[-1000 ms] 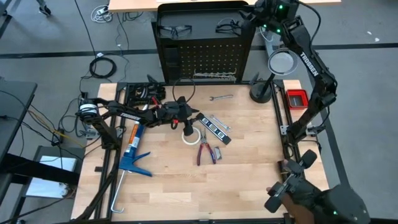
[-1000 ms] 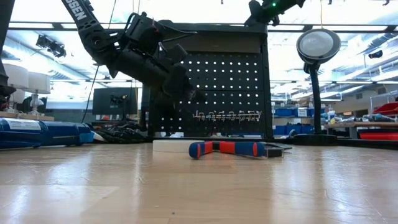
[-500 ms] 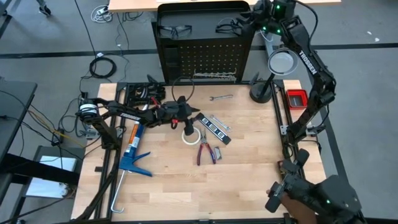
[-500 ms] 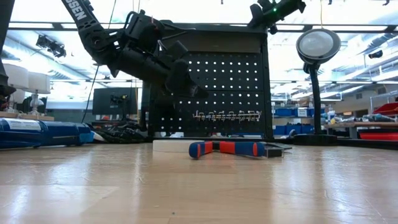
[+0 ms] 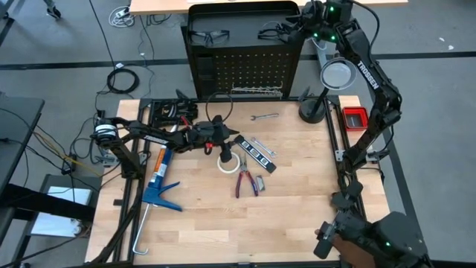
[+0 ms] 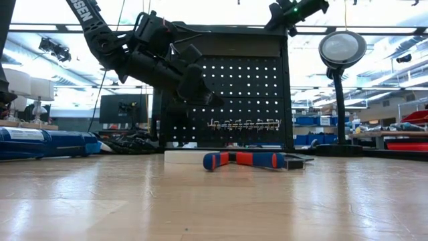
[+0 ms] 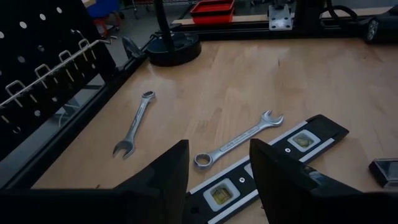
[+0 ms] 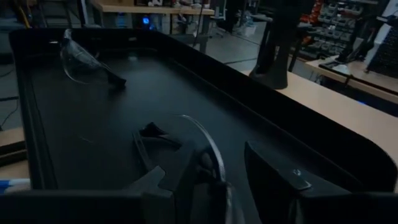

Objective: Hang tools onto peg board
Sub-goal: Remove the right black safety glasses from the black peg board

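The peg board [image 5: 245, 71] stands at the table's far edge, with a black tray top [image 5: 242, 18]. Two safety glasses lie on that top: one at the left [image 5: 208, 35], one at the right [image 5: 271, 31], the latter with my right gripper [image 5: 291, 28] part open at it. My left gripper [image 5: 236, 139] hangs open above the table. It is over the black level [image 7: 292, 146] and a silver wrench [image 7: 239, 140], touching neither. A second wrench [image 5: 264, 117], the white tape roll [image 5: 227, 161] and the red-handled pliers [image 5: 245, 181] lie flat on the table. My right gripper has the near end of the right glasses' clear lens [image 8: 208, 155] between its two fingers. It comes nearly level from the table's right side. The glasses' far side piece [image 8: 152, 132] lies on the tray top.
A blue caulking gun [image 5: 158, 179] lies at the table's left. A round lamp [image 5: 336, 74] on a black stand and a red bin [image 5: 355, 117] stand at the far right. Silver hooks [image 5: 256, 91] line the peg board's lower rows. A person shows at the near right corner [image 5: 372, 242].
My right gripper has tipped slightly downward over the tray top, still part open at the glasses, which stay where they were.
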